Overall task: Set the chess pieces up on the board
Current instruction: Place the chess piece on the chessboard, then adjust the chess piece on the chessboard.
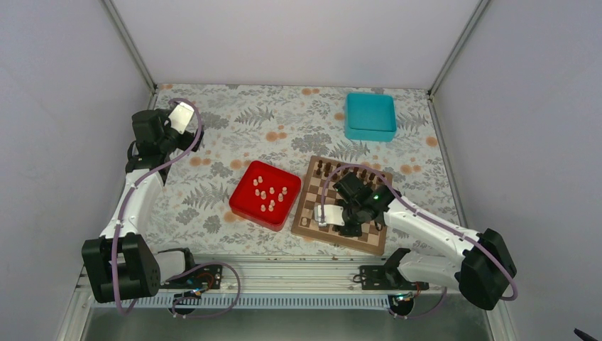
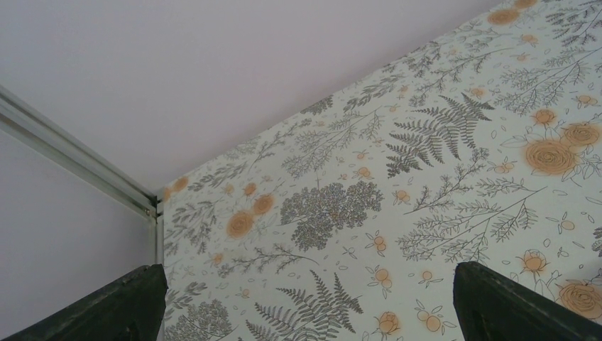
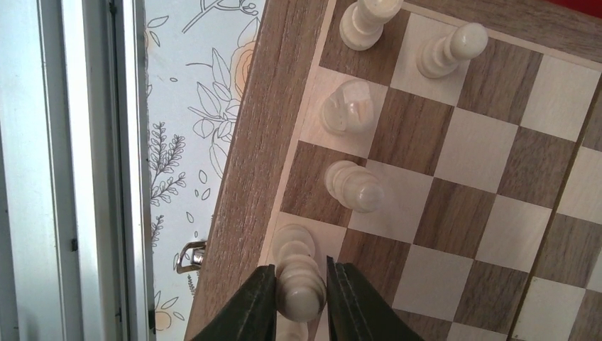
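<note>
Presently: chess piece [image 3: 297,270] held at board [image 3: 245,142] edge

Turned cream-wood chess piece, smooth and ringed, long axis upright, clamped between right jaws at a 6 o'clock edge square of the checkered board. Left jaws parted, empty, far off at 10 o'clock on the floral bench [image 2: 426,177].

One board [image 1: 307,213], one red tray [image 1: 248,213], one teal box [image 1: 370,116]; six chess pieces [image 3: 346,106] in the right-wrist view
</note>
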`<state>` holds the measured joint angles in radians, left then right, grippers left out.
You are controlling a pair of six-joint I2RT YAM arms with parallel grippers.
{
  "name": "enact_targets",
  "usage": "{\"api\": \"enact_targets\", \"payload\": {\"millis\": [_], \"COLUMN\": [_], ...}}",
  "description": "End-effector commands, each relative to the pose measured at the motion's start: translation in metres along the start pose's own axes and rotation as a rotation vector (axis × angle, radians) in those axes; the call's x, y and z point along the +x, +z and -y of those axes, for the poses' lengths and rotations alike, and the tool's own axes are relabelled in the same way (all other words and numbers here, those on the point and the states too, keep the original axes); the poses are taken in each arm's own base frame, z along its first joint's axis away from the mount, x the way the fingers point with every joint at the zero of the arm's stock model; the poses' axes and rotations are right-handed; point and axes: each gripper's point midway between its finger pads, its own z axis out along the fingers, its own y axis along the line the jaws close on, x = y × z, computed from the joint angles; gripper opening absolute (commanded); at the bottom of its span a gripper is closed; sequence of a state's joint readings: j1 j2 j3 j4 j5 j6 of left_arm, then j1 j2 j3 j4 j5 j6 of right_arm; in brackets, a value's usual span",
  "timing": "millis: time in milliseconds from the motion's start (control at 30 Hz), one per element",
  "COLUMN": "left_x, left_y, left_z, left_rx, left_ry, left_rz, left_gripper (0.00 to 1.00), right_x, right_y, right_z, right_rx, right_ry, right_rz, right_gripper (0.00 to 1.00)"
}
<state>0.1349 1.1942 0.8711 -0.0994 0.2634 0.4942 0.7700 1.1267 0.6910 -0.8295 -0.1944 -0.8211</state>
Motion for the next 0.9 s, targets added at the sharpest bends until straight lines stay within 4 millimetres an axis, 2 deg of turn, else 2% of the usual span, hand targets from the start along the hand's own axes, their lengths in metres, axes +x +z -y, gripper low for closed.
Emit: {"api": "enact_targets", "payload": {"millis": [0,167,300,533,667,867], "left_x": [-0.002,-0.002,-0.003,-0.005,-0.006,-0.008], "left_y": [0.000,0.000,-0.001,-0.003,-0.004,-0.007], "left_z": [0.000,0.000,0.000,0.002,0.001,0.001], "left_rx": [0.009,0.010,0.009,0.014,0.014,0.009], "left_ry": [0.011,0.011,0.011,0.015,0.016,0.018], "left_rz": [0.011,0.011,0.014,0.022,0.027,0.033], "left_gripper": [1.00,1.00,1.00,1.00,1.00,1.00], "right_x": [0.002,0.004,0.001,-0.022,-0.036,-0.040], "right_y": [-0.001,-0.002,-0.006,-0.025,-0.028,-0.015], "right_z": [0.004,0.006,0.009,0.012,0.015,0.024], "right_rx": [0.034,0.051,0.059,0.046,0.019,0.001], "right_ry": [-0.004,-0.005,-0.006,-0.012,-0.014,-0.013], "right_rz": [0.000,-0.003,-0.001,0.076,0.106,0.086], "right_gripper": [0.22,0.23,0.29,0.41,0.42,0.39]}}
